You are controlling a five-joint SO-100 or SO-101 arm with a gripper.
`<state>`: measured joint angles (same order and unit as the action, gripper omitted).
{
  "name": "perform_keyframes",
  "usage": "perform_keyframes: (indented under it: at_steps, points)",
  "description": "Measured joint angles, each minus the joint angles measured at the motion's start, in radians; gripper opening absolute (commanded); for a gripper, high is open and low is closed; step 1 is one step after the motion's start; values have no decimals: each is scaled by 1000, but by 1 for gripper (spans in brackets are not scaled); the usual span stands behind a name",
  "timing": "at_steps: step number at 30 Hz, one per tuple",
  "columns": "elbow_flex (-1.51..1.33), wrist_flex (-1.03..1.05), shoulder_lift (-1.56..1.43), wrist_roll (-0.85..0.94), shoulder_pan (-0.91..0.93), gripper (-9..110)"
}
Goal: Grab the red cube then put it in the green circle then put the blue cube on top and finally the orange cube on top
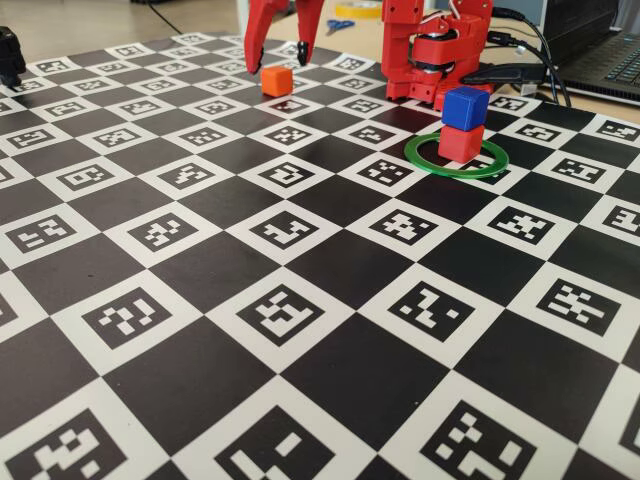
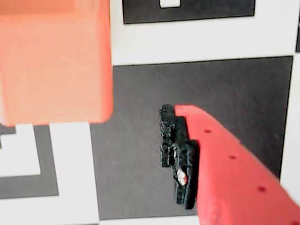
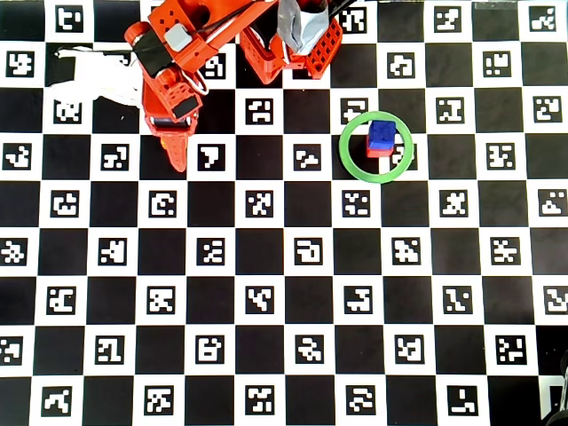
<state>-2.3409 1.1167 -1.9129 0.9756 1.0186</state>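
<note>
Hovering over orange cube (image 1: 277,81), gripper (image 1: 276,55) spread wide, fingers straddling it, pointing down.

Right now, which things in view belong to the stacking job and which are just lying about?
Job:
- red cube, inside the green circle
- blue cube, stacked on the red one
- orange cube, on the board between the open fingers
- gripper

Lying about:
- scissors behind the board
- laptop at the fixed view's right edge
</note>
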Motion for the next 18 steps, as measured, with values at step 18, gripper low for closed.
perform_keyframes:
  at_steps: [18]
  points:
    - [-100, -230, 0, 12, 0, 43]
